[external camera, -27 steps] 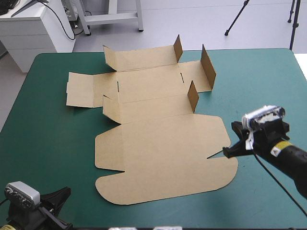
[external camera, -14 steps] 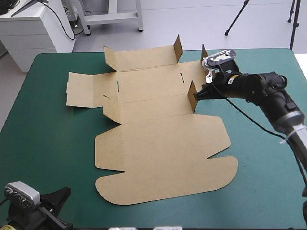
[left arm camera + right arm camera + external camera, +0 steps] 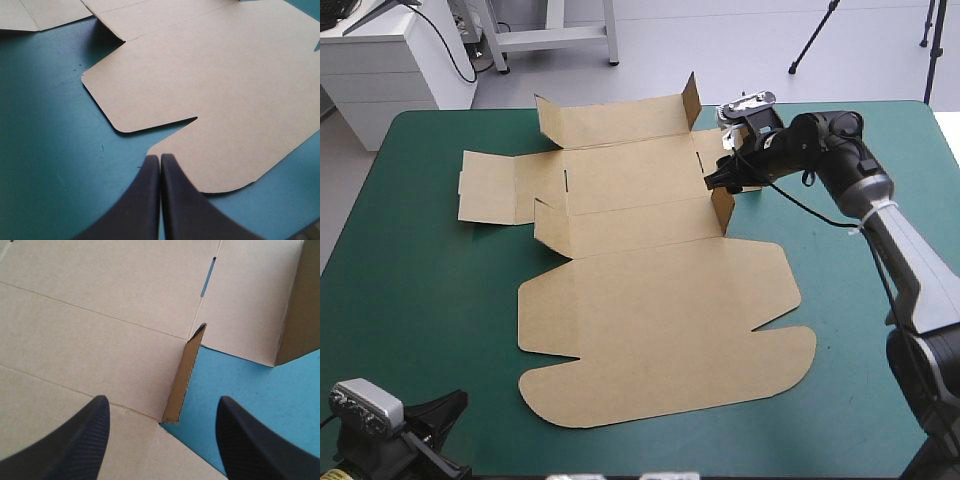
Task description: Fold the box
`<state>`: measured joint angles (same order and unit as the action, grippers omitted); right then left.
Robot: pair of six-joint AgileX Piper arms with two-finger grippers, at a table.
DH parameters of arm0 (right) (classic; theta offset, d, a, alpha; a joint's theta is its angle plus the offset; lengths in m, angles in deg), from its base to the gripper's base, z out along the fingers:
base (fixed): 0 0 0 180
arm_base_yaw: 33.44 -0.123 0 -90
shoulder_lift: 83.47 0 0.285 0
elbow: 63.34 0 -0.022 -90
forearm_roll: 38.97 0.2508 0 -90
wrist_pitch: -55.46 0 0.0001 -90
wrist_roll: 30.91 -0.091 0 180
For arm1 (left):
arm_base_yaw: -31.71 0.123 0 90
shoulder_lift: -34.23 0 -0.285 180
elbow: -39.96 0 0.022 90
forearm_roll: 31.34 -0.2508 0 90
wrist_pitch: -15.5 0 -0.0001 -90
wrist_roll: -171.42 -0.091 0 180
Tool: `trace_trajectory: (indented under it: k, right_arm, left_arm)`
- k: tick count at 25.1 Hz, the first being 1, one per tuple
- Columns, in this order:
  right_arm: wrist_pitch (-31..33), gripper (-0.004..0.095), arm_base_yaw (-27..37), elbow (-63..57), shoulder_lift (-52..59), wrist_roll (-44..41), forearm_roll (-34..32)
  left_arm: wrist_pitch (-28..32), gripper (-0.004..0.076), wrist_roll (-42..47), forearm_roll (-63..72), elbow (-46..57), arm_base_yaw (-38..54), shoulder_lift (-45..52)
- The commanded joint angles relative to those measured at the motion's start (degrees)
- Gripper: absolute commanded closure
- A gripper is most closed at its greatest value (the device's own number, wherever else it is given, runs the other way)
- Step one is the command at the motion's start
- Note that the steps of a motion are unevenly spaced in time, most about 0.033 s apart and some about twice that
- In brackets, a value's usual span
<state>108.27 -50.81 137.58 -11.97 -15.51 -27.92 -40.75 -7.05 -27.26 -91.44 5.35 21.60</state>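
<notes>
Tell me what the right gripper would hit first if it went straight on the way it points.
Most likely the small upright flap of the box, standing ahead of the right gripper between its open jaws; depth is unclear.

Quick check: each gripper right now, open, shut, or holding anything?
Left gripper: shut, holding nothing, beside the box.
Right gripper: open, holding nothing, over a raised flap.

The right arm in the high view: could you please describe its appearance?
The right arm is black and rounded at the wrist, with a silver-grey link behind it and a pale band where they meet. Its jaws are broad, black, curved fins with a finely textured surface.
</notes>
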Motion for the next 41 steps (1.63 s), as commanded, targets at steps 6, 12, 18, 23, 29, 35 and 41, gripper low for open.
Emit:
trace_trajectory:
  k: [6,12,18,23,29,35,41]
  right_arm:
    - [7.3,0.0324,0.1,14.7,-10.9,-4.6,-1.1]
    - [11.9,0.0334,0.1,19.5,-17.4,-6.0,-2.4]
    - [11.4,0.0477,0.1,20.0,-19.2,-7.3,-2.5]
    - [11.1,0.0798,0.1,20.0,-19.7,-7.5,-3.5]
    - [9.0,0.0930,0.1,20.0,-19.7,-5.7,-3.8]
    - [9.9,0.0932,0.1,20.0,-19.7,0.3,-3.8]
    - [10.9,0.0932,0.1,20.0,-19.7,8.9,-0.8]
  left_arm:
    - [4.0,0.0734,0.4,0.6,-1.4,-0.3,-1.4]
    - [4.0,0.0734,0.4,0.6,-1.4,-0.3,-1.4]
    - [4.0,0.0734,0.4,0.5,-1.4,-0.3,-1.4]
    - [4.0,0.0734,0.4,0.5,-1.4,-0.3,-1.4]
    - [4.0,0.0734,0.4,0.5,-1.4,-0.3,-1.4]
    - [4.0,0.0734,0.4,0.5,-1.4,-0.3,-1.4]
    - [4.0,0.0734,0.4,0.5,-1.4,-0.3,-1.4]
